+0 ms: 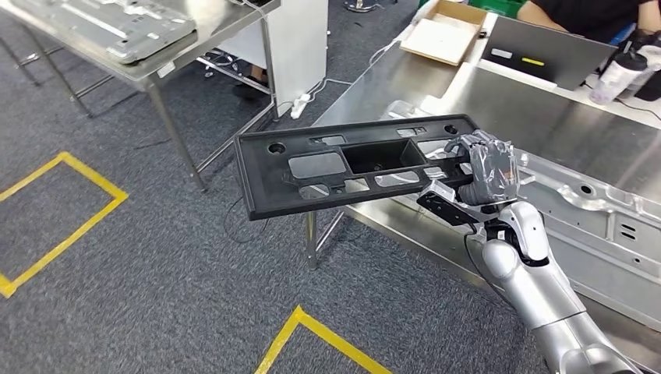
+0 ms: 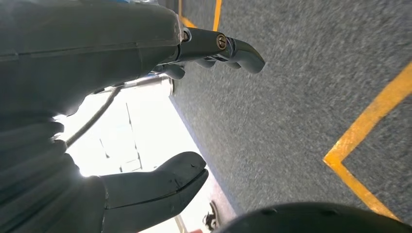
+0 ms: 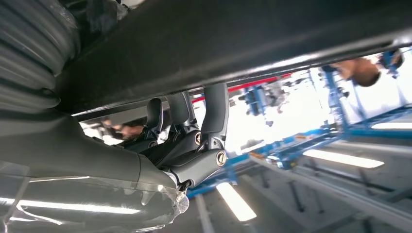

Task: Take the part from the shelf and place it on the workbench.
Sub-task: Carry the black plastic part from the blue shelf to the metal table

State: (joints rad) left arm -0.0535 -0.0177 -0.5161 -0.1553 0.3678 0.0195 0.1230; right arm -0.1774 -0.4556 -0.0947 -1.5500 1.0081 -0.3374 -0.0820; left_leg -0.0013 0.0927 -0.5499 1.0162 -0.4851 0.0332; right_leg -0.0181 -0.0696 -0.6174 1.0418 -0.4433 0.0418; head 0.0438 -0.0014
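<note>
- Gripping one short end of the part, your right hand has its fingers wrapped against the part's dark underside in the right wrist view.
- You hold the part roughly level in the air, jutting out over the carpet to the left of the surface, its held end just above the surface's near edge.
- You can see the part is a long, flat, matte black rectangular panel with a raised rim, a deep rectangular pocket at its middle, several rounded cut-outs and small round holes near the corners.
- Your left hand hangs over the floor with thumb and fingers apart and nothing between them.
- Your surface is brushed, reflective sheet metal; a pressed silver metal panel with slots lies on it just beside your right hand.
- Further back on it you have an open cardboard box, a grey laptop and a bottle, with a person seated behind.
- Your floor is grey speckled carpet marked with yellow tape; a second steel table stands at the upper left.
</note>
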